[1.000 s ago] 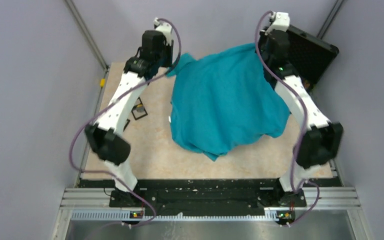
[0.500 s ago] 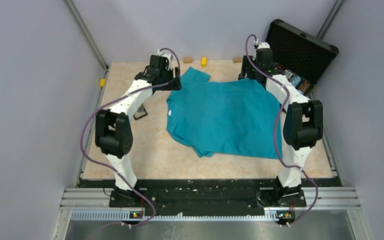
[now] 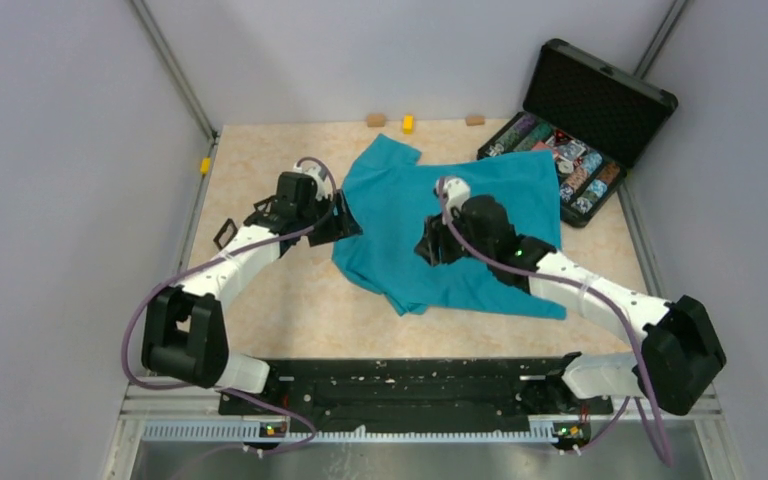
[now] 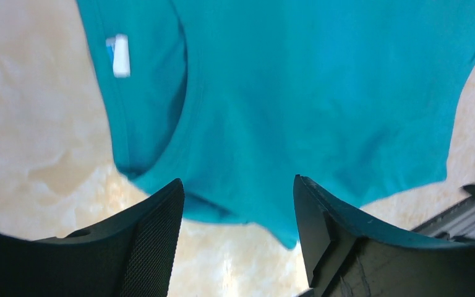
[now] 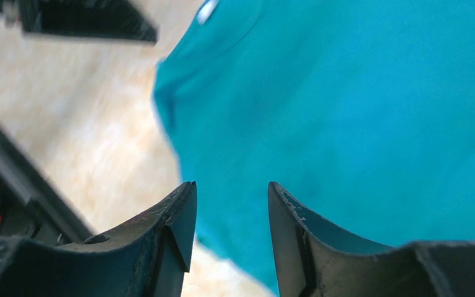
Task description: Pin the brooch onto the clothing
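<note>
A: Left gripper [image 4: 238, 185]: how does it stand?
B: Jaws spread, nothing between them, at the T-shirt's [image 3: 490, 215] left edge near the collar [image 4: 182, 93]. It does not touch the fabric.
A: Right gripper [image 5: 230, 185]?
B: Jaws parted, empty, over the T-shirt's middle.
A: Any writing?
B: A white label [image 4: 121, 55] inside the collar, too blurred to read.
A: The T-shirt itself, and the brooch?
B: The T-shirt lies mostly spread on the table [image 3: 260, 300], its near left sleeve rumpled. A black case [image 3: 600, 100] stands open beside its far right corner, holding trinkets [image 3: 560, 165]. The brooch cannot be picked out among them.
</note>
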Tool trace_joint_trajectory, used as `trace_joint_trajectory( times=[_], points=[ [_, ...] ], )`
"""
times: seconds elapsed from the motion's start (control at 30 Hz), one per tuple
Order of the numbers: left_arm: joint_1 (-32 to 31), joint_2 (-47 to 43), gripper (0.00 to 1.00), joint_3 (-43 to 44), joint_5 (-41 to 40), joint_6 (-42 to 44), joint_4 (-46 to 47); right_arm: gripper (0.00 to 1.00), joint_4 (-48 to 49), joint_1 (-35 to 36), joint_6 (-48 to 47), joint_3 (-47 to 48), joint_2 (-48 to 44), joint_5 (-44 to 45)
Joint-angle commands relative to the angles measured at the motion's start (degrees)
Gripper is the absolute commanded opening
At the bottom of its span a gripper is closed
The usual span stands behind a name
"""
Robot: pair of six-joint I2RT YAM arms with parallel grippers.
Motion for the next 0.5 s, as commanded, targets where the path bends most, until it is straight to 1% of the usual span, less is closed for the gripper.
trace_joint_trajectory(
  times=[0.0,0.07,0.1,0.17,0.27,0.37,0.47],
  points=[
    [0.4,-6.8,0.69,-2.5,4.0,-0.8,-4.2,0.45,2.2,9.7,4.3,-5.9,-3.5,1.4],
    [0.7,-8.8,0.69,-1.2,4.6,-0.7,-7.2,0.44,2.1,14.5,5.4,-7.1,-3.3,3.0],
    [0.9,-9.3,0.69,-0.1,4.5,0.3,-9.5,0.43,1.8,17.6,5.5,-7.3,-2.8,4.1],
    [1.1,-9.4,0.69,3.5,2.2,3.5,-13.7,0.41,1.5,21.0,5.6,-7.3,-1.4,5.6],
    [1.6,-7.8,0.69,8.7,-2.8,9.5,-19.6,0.34,1.2,22.9,5.7,-6.8,2.2,5.7],
    [1.9,-6.4,0.69,12.4,-9.1,13.0,-23.3,0.32,-0.7,24.4,4.8,-4.9,5.7,8.4],
    [1.8,-7.3,0.69,12.0,-14.4,14.6,-21.6,0.32,-1.6,26.1,4.2,-3.2,8.9,10.6]
  ],
)
